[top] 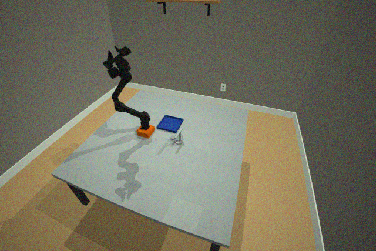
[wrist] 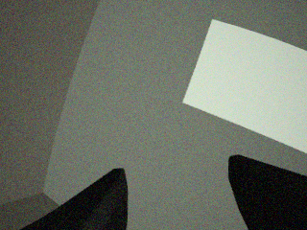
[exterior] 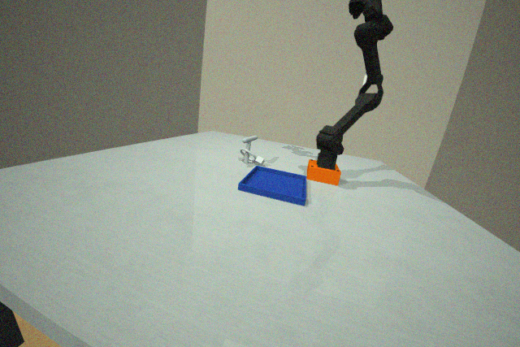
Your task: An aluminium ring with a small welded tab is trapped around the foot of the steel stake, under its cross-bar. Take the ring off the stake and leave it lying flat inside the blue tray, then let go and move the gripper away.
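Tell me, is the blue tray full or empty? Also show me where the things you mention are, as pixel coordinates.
Empty: the blue tray (top: 170, 123) (exterior: 275, 184) shows only its bare floor inside the raised rim, in both room views.

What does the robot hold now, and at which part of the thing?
Nothing is held: the gripper is partly open with only air between its fingers, and the ring is around the stake.

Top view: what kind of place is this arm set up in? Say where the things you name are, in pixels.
Probably a plain indoor workroom: a large grey table (top: 194, 175) (exterior: 167, 242) on a wood-coloured floor (top: 267, 163), a wooden wall shelf (top: 183, 0) and a power socket (top: 222, 87) on the wall.
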`<state>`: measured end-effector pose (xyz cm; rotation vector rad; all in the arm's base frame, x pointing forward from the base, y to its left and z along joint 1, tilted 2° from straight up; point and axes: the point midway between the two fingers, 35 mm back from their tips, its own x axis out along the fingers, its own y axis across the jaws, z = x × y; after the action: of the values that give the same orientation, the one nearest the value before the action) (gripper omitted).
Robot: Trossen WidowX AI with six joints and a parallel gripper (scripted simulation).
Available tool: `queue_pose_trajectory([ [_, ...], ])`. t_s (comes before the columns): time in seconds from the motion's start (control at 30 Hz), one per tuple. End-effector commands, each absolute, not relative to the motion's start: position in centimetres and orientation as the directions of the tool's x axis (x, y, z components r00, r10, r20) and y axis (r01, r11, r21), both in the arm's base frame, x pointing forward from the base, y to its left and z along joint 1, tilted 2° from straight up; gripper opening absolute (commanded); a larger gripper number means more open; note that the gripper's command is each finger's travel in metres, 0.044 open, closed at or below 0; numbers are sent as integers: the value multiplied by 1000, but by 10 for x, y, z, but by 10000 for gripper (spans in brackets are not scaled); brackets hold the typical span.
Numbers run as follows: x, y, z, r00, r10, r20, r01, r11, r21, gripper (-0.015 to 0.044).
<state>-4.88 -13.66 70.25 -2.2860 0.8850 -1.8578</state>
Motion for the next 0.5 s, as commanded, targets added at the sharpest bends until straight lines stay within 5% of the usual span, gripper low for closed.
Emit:
queue_pose_trajectory([
  [0.0,-41,-124,704,121,-434,893,-436,-831,-345,200],
  [0.47,-6,-82,703,201,-320,926,-595,-791,-145,200],
])
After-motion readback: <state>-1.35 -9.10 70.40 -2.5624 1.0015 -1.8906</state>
